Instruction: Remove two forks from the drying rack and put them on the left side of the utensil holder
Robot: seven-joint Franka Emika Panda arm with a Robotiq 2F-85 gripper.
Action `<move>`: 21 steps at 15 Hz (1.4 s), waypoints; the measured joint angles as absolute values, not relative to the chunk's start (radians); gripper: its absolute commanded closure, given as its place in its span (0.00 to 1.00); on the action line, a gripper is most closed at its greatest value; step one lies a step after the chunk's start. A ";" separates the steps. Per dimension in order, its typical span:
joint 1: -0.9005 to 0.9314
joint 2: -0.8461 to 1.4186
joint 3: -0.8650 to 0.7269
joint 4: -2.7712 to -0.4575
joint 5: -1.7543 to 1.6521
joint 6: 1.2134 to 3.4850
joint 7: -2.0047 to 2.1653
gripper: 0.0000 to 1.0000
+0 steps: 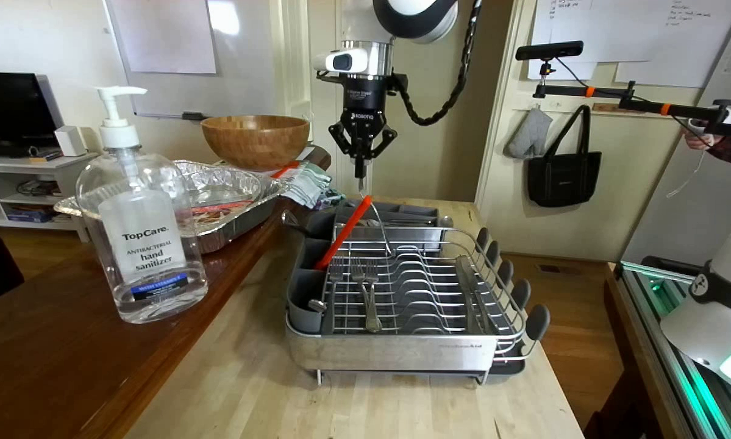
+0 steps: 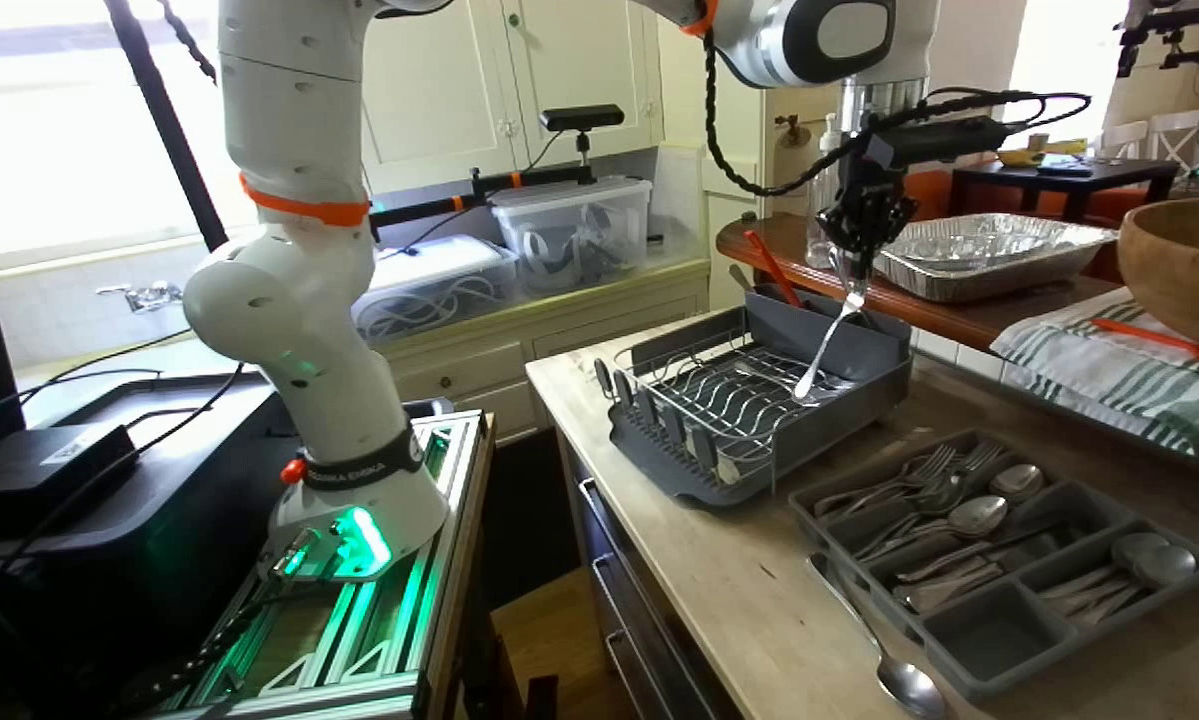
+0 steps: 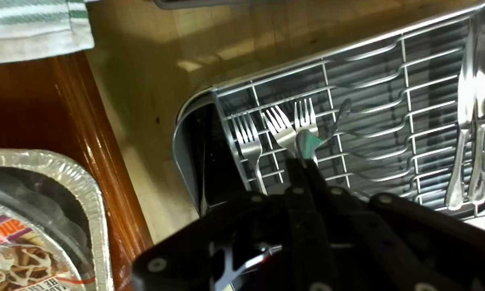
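My gripper (image 1: 361, 174) is shut on a slim silvery fork (image 2: 825, 345) near its tine end. The fork hangs handle-down over the drying rack (image 1: 389, 352); I cannot tell whether its lower end touches the wires. In the wrist view the fingertips (image 3: 305, 159) are close together and hide the fork's tines. Several more forks (image 3: 250, 145) lie on the rack's wires, partly below the fingers. A dark grey boxy caddy (image 1: 307, 305) stands along the rack's side. A grey divided cutlery tray (image 2: 994, 640) with several forks and spoons lies on the counter beside the rack.
An orange-red-handled utensil (image 1: 344, 235) leans up out of the caddy, close to the gripper. Knives (image 3: 466, 117) lie in the rack. A sanitizer bottle (image 1: 152, 244), foil tray (image 1: 243, 222) and wooden bowl (image 1: 255, 140) stand on the raised ledge. A spoon (image 2: 907, 685) lies beside the cutlery tray.
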State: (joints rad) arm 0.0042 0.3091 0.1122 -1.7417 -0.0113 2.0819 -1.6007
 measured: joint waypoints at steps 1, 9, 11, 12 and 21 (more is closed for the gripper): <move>0.003 0.305 0.107 -1.737 -0.016 2.082 -1.601 0.99; -0.030 0.238 0.075 -1.672 -0.016 1.954 -1.619 0.99; -0.046 0.225 0.053 -1.647 -0.017 1.880 -1.634 0.99; -0.055 0.225 0.041 -1.638 -0.017 1.849 -1.640 0.99; -0.133 0.347 -0.015 -1.624 -0.016 1.748 -1.714 0.97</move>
